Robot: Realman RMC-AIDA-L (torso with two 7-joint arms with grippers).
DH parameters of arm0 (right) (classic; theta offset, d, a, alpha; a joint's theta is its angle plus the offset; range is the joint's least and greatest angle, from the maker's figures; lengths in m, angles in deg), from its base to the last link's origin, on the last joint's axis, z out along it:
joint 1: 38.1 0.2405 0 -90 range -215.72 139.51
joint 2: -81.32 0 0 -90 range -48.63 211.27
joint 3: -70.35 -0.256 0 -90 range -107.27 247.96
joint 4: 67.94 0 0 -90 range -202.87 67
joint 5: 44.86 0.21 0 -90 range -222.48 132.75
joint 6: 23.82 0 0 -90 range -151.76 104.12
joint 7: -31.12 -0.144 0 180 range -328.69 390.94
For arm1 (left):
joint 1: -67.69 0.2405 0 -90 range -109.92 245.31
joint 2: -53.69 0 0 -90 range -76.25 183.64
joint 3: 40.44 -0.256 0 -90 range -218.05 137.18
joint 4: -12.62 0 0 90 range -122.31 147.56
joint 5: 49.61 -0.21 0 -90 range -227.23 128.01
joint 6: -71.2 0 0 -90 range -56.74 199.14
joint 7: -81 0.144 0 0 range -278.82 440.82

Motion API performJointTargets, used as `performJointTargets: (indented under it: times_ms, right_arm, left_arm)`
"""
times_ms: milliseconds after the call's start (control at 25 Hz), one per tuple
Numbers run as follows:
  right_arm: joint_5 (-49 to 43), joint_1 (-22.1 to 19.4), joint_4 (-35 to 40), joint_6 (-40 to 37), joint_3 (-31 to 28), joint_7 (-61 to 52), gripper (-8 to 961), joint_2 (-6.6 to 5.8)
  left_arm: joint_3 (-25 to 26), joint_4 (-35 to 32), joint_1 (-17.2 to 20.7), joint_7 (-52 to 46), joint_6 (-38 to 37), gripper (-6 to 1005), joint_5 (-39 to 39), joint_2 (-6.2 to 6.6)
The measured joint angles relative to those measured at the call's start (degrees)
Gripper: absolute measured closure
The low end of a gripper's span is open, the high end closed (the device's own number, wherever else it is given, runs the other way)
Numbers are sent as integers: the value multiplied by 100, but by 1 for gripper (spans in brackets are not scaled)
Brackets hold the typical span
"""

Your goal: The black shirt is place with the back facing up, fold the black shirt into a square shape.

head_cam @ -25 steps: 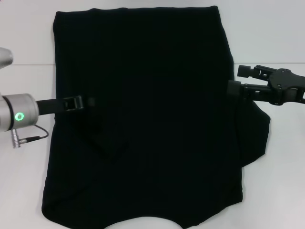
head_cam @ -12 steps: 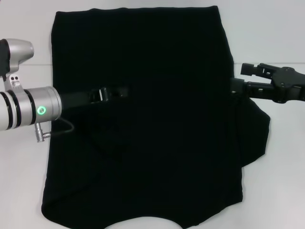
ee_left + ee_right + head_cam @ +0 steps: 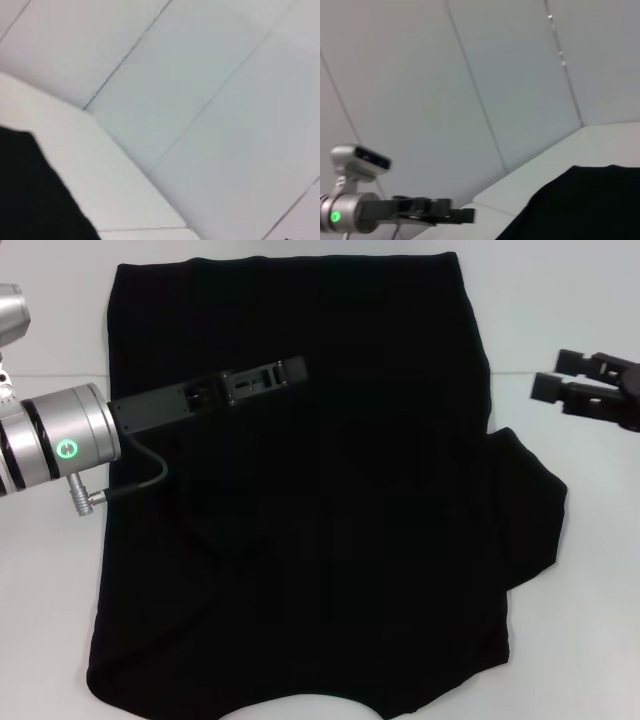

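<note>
The black shirt lies spread flat on the white table, plain side up, filling most of the head view. Its right sleeve sticks out sideways; no left sleeve shows beyond the left edge. My left gripper reaches in from the left, raised above the shirt's upper middle. From the right wrist view the left gripper hangs in the air against the pale wall. My right gripper is open and empty, off the shirt's right edge above the sleeve. A shirt corner shows in the left wrist view.
Bare white table runs along the shirt's left and right sides. A black cable loops under the left wrist. Pale panelled walls stand behind the table.
The left gripper has risen and travelled right from the shirt's left edge to over its upper middle. The right gripper has drawn back right, away from the shirt's edge.
</note>
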Motion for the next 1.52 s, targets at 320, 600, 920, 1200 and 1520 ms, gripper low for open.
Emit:
performJointTargets:
  times_ms: [320,600,920,1200,1520]
  right_arm:
    - [-1,-142,8,112,-152,-537,10,-239]
    - [-24,-169,31,159,-127,-849,10,-328]
    - [-36,-116,35,231,-98,-907,10,-347]
    - [-34,-76,31,282,-93,-966,10,-338]
    - [-34,-18,27,342,-89,-970,10,-327]
  left_arm:
    - [-1,26,71,811,-176,114,179,-45]
    - [17,3,262,1001,62,115,356,-59]
    - [34,-92,540,-25,1356,117,-289,-54]
    - [37,-96,683,-220,1542,118,-710,-94]
    - [-14,-37,739,-173,1857,119,-811,-129]
